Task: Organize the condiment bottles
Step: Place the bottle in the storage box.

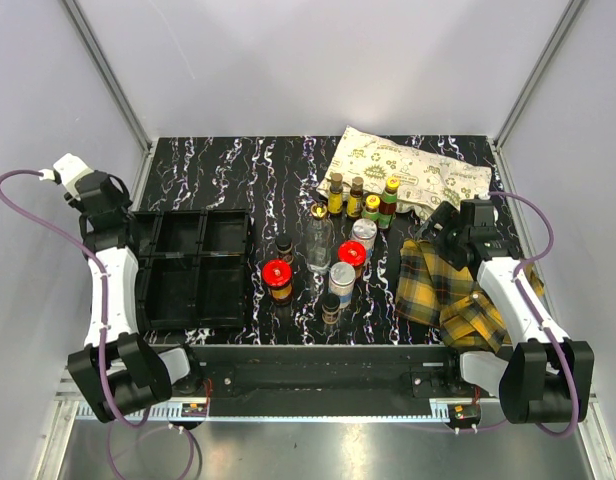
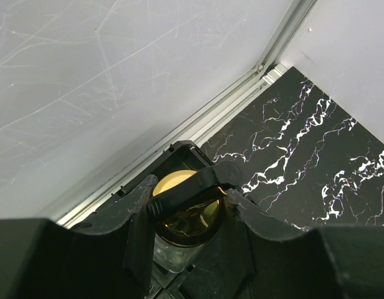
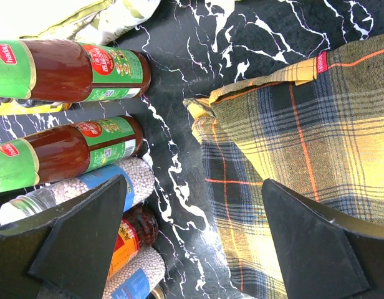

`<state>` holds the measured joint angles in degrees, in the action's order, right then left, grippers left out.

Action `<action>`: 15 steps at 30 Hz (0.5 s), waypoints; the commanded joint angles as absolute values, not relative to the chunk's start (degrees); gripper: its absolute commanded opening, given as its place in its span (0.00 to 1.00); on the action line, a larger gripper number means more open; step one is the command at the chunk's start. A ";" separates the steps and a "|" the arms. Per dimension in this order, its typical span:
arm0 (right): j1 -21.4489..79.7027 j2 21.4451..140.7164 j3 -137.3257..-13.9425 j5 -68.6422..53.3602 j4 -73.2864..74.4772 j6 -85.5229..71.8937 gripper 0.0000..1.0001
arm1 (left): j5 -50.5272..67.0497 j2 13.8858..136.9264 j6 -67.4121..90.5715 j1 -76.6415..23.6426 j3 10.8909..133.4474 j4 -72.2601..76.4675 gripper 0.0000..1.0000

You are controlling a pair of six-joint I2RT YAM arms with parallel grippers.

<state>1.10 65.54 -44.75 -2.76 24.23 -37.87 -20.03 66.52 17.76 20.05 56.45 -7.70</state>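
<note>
The left gripper (image 2: 189, 218) has its jaws pinching a gold-capped bottle (image 2: 173, 182), which sits squarely between them at the 10 o'clock corner of the black tray (image 1: 193, 265). The right gripper (image 3: 192, 184) hangs over the tabletop (image 3: 198, 50) with its jaws spread wide. The sauce bottles (image 3: 73, 68) lie at its 9 o'clock, outside the jaws, and the plaid cloth (image 3: 304, 124) lies at its 3 o'clock.

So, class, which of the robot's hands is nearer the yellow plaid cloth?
Right. The right hand hangs open over the cloth's edge; the left hand is far off at the black tray, gripping a gold-capped bottle.
</note>
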 commanded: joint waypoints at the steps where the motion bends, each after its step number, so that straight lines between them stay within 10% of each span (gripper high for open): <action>1: 0.97 64.95 -44.30 -4.04 21.97 -38.41 1.00 | -18.46 63.37 17.93 19.69 56.60 -2.37 0.17; 15: 0.88 63.81 -44.21 -4.48 22.06 -39.02 1.00 | -18.02 68.20 18.90 18.90 56.69 -5.80 0.39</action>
